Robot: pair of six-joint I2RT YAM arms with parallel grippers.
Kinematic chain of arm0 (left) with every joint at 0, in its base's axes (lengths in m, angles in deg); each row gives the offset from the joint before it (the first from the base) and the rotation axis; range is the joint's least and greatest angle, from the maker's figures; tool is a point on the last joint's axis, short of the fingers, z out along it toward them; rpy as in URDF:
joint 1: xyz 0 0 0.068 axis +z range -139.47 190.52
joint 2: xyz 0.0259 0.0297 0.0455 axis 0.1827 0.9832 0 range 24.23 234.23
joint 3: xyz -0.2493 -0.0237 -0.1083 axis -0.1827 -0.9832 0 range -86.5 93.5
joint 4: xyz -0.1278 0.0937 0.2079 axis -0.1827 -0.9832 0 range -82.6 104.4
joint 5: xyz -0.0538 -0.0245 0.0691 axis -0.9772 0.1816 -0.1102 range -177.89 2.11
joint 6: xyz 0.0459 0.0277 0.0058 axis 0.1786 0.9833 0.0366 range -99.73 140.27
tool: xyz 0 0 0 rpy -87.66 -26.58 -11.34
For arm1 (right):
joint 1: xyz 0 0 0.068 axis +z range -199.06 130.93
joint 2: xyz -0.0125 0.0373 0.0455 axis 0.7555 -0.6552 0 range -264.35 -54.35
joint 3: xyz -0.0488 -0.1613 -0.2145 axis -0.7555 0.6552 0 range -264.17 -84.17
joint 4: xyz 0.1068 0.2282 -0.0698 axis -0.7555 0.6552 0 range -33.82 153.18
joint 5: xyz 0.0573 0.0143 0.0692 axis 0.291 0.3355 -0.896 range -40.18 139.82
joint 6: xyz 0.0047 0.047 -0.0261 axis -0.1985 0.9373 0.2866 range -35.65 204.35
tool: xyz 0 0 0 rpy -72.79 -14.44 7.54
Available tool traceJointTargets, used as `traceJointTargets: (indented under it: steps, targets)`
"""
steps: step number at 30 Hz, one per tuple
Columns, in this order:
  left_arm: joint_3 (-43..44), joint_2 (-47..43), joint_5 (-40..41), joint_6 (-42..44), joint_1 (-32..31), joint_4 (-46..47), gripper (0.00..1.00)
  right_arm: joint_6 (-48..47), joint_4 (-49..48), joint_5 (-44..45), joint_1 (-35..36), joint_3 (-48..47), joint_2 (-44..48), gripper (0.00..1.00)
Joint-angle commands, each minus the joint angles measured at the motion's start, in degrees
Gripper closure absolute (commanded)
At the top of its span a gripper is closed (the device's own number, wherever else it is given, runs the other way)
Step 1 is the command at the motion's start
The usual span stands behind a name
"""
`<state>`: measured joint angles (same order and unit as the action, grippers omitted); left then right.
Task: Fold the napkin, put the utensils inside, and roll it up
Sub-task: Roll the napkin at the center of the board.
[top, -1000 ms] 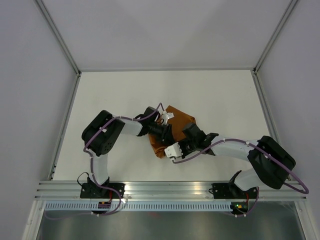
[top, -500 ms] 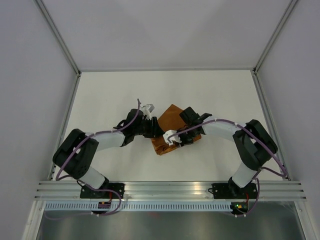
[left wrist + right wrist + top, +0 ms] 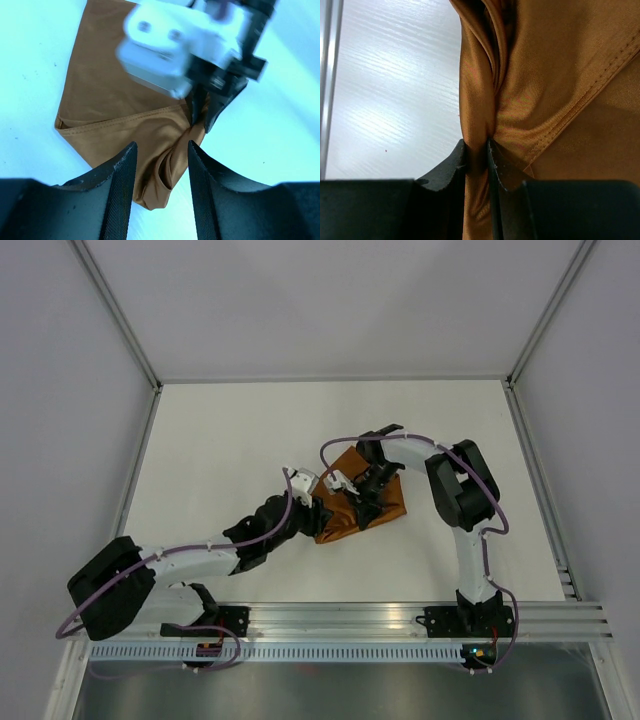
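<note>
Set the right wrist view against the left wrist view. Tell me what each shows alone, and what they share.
Right wrist only: the right gripper seen from behind, fingers pinched on a bunched fold of the rust-brown fabric napkin, and its stitched hem close up.
Left wrist only: the left gripper, fingers apart with a napkin corner showing between them, and the right gripper's white body from outside.
Both: the napkin and the white table.

Overhead far; wrist cams close, likely sharing napkin (image 3: 95, 85).
</note>
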<state>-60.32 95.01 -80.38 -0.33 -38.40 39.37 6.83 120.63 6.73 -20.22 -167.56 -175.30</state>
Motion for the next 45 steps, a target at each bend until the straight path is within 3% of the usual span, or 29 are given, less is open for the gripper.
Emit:
traceJointTargets:
  steps: [1,6,13,23,34,38,45]
  targets:
    - [0.9,2.07,10.75,9.96,-4.59,5.34,0.49,-3.78,8.5,1.43,-1.33,-3.7,-6.48,1.0]
    - [2.38,7.59,11.13,16.97,-10.48,6.84,0.48,-2.47,10.61,1.34,-1.86,-6.95,-8.69,1.0]
    - [12.13,19.38,6.74,25.34,-16.28,2.1,0.48,-1.15,10.7,1.34,-1.86,-7.84,-9.66,0.99]
    - [17.77,27.3,0.06,29.3,-16.38,-0.98,0.47,0.0,10.44,1.61,-1.86,-8.45,-10.19,0.99]
    - [18.91,31.96,1.28,30.27,-15.59,-0.62,0.5,0.79,9.91,1.78,-1.86,-8.36,-10.28,0.99]
    - [20.32,33.19,0.84,30.71,-15.41,-2.64,0.59,1.23,9.38,1.87,-1.86,-7.75,-9.92,0.99]
    - [21.46,33.89,-1.61,29.92,-14.97,-6.69,0.91,2.28,7.19,1.61,-2.56,-6.08,-8.43,0.99]
